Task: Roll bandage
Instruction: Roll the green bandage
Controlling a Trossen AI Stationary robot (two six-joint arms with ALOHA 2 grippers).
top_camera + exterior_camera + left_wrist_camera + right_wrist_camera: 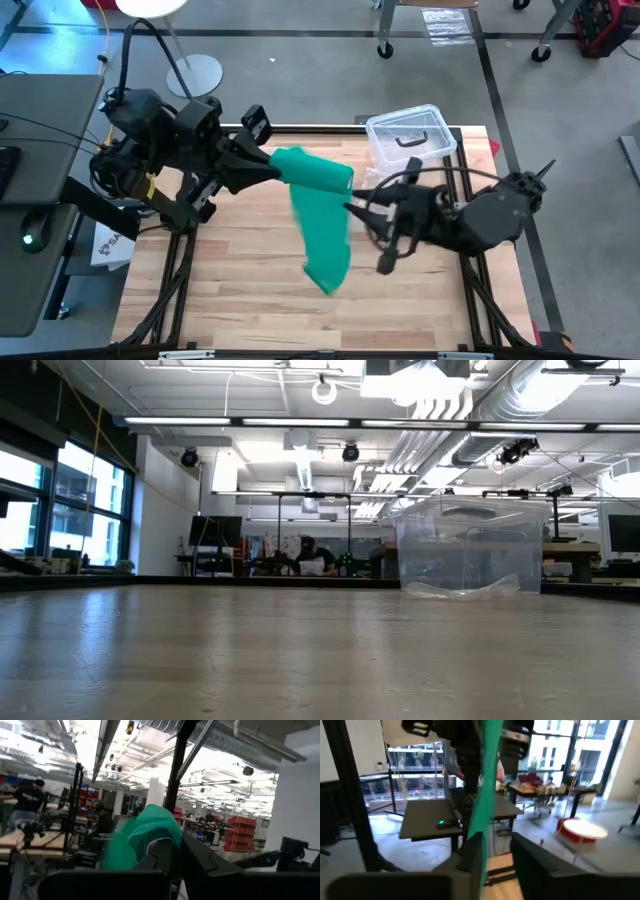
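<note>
The left gripper is clenching the top end of the bandage, holding it up above the middle of the wooden table, a little toward the far edge. In the left wrist view the green fabric is bunching into a soft roll around the dark fingers, which are pressing together on it. From that clamped end the strip is hanging down as a flat green band, widening and then folding at its lower tip, which in the high view is showing over the table's middle. The right gripper is reaching in from the right side and meeting the hanging strip partway down its right edge. In the right wrist view the bandage is running as a thin green line between the two dark fingers, which are standing slightly apart with the fabric passing through the gap; whether they are actually pinching it cannot be told. The low view is showing bare tabletop with neither arm nor bandage reaching down to it. A clear plastic box with a black handle is sitting at the far right corner of the table, well apart from the bandage. People are showing in the room behind.
</note>
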